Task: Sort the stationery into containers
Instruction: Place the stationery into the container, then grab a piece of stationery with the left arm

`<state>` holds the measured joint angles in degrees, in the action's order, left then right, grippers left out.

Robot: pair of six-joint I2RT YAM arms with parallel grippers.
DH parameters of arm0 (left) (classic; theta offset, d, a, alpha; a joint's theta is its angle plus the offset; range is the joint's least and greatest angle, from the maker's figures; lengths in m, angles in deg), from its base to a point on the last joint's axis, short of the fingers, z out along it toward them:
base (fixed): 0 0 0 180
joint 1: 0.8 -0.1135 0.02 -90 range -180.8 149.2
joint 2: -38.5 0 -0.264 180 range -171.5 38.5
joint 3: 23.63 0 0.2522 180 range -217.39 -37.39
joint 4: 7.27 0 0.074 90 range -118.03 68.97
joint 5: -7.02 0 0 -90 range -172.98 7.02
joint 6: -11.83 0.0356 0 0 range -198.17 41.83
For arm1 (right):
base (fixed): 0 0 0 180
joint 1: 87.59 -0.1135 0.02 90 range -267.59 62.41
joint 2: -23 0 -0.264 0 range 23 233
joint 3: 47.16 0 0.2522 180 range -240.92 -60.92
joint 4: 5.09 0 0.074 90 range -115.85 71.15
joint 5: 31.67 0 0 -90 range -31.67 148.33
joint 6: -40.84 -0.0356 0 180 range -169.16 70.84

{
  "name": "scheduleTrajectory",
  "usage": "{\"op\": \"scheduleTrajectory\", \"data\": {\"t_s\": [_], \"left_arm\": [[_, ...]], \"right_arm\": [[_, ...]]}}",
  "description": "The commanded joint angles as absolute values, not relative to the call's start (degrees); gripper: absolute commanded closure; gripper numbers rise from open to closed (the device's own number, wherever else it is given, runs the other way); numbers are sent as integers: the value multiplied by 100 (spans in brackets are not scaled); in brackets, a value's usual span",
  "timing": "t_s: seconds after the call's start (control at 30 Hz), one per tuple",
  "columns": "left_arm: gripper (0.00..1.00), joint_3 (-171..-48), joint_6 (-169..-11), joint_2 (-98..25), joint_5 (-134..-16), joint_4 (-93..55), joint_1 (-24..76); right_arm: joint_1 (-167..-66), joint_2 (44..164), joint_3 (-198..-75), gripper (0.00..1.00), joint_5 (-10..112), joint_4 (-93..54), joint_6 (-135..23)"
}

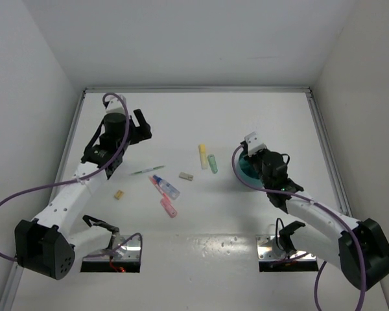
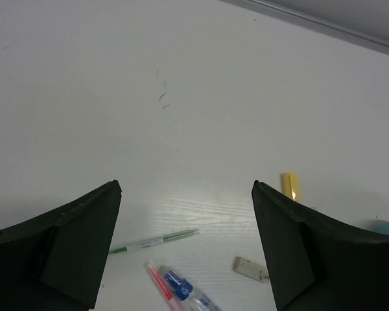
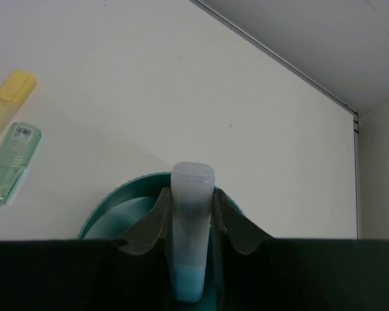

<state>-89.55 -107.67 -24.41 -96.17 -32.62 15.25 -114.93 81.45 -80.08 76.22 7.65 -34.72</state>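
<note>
**Inspector:** State of the right pincer?

**Assessor:** The right gripper point(image 3: 191, 195) is clamped on a light-blue plastic marker point(image 3: 193, 178), which runs lengthwise between the fingers directly over the round teal plastic tub point(image 3: 107, 210). The tub stands toward the right edge of the white table point(image 1: 201, 123), roughly midway between the near and far edges. Whether the marker's end is already inside cannot be told.

**Inspector:** The left?

**Assessor:** The left gripper point(image 2: 186, 188) hangs with its jaws spread wide and nothing between them, toward the far-left corner.

**Inspector:** Loose stock?

**Assessor:** Mid-surface:
- a yellow marker point(image 1: 202, 156), just beside a pale green marker point(image 1: 212, 163)
- a grey eraser block point(image 1: 186, 175)
- a thin green pen point(image 1: 147, 170)
- a clear-blue tube beside a red pen point(image 1: 165, 186)
- a pink marker point(image 1: 168, 207)
- a tiny yellow piece point(image 1: 118, 194), nearer the left edge

**Inspector:** Hazards?

**Assessor:** In my judgement there are two. The compartment beneath the marker is hidden, so if it is released onto a divider wall it could topple over the rim. A finger snagging that rim on the way up could also drag or upset the light tub.

**Inspector:** Surroundings?

**Assessor:** The surface is matte white with a few faint marks. A metal strip point(image 1: 194, 89) runs along the far edge, and plain white walls enclose three sides.
</note>
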Motion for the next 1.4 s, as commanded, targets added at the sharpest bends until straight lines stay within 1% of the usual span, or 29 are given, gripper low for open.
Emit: {"op": "scheduleTrajectory", "data": {"t_s": [0.0,0.03,0.07,0.1,0.13,0.17,0.2,0.27,0.3,0.33,0.37,0.4,0.47,0.5,0.53,0.57,0.6,0.63,0.67,0.7,0.73,0.77,0.8,0.87,0.9,0.93,0.97,1.2,1.37], "left_arm": [[14,-9074,-10674,-2539,-9241,-3009,1519],[18,-9074,-10673,-2539,-9126,-3008,1580],[25,-9074,-10552,-2713,-8968,-2938,1581],[34,-9135,-10550,-2802,-8688,-2938,1651],[57,-9196,-10481,-2916,-8546,-2938,1747],[64,-9197,-10367,-3030,-8397,-2938,1818],[67,-9353,-10314,-3301,-8160,-2938,1879],[66,-9486,-10217,-3566,-7957,-2990,2125],[62,-9643,-10138,-3698,-7886,-3060,2222],[49,-9741,-10137,-3943,-7807,-3061,2397],[45,-9829,-10085,-4059,-7806,-3122,2494],[41,-10030,-10085,-4182,-7806,-3201,2582],[38,-10346,-10180,-4586,-8200,-3271,2845],[40,-10348,-10268,-4752,-8202,-3359,2934],[48,-10627,-10374,-4946,-8463,-3429,3004],[70,-10803,-10488,-5383,-8613,-3665,3135],[76,-10997,-10715,-5613,-8737,-3798,3189],[76,-11390,-10804,-5833,-8921,-3930,3242],[73,-11559,-10884,-6044,-9018,-4035,3355],[61,-11735,-10945,-6412,-9132,-4228,3417],[46,-12128,-10946,-6598,-9264,-4334,3487],[34,-12350,-10946,-6791,-9526,-4466,3662],[31,-12613,-10946,-7011,-9668,-4859,3751],[31,-13297,-10946,-7626,-9914,-5204,3874],[31,-13475,-10946,-7785,-10029,-5344,3927],[33,-13607,-11024,-7926,-10108,-5546,3989],[33,-13739,-11025,-8118,-10222,-5548,3989],[39,-13741,-11367,-8594,-10337,-5610,3989],[40,-13811,-11473,-8867,-10337,-5610,3989]], "right_arm": [[-11440,8030,-8271,80,7573,849,-3465],[-11440,8030,-8272,73,7521,727,-3465],[-11440,8030,-8324,62,7521,726,-3518],[-11440,8030,-8385,59,7460,621,-3518],[-11440,8030,-8386,56,7459,542,-3518],[-11440,8030,-8447,50,7459,541,-3518],[-11440,7969,-8517,45,7459,463,-3579],[-11440,7969,-8587,43,7459,392,-3580],[-11440,7969,-8658,43,7459,392,-3632],[-11440,7917,-8658,43,7459,313,-3632],[-11440,7916,-8824,48,7459,234,-3632],[-11440,7916,-8904,59,7537,172,-3711],[-11440,7864,-9245,100,7721,-116,-3990],[-11440,7863,-9421,100,7723,-310,-3993],[-11440,7863,-9580,100,7723,-494,-4167],[-11440,7863,-9868,100,7810,-766,-4282],[-11440,7863,-10019,81,7898,-917,-4405],[-11440,7924,-10186,53,7899,-1101,-4580],[-11440,8116,-10571,29,7899,-1311,-4582],[-11440,8257,-10792,15,7899,-1896,-4669],[-11388,8381,-10977,24,7986,-2102,-4739],[-11387,8547,-11092,64,8082,-2192,-4740],[-11387,8549,-11093,100,8257,-2088,-4809],[-11335,8549,-11032,100,8504,-1956,-4811],[-11335,8549,-10979,98,8505,-1955,-4810],[-11335,8549,-11040,70,8505,-2007,-4810],[-11335,8549,-11040,63,8505,-2008,-4862],[-11282,8365,-10988,61,8610,-1955,-4915],[-11229,8241,-10935,61,8610,-1902,-4916]]}}
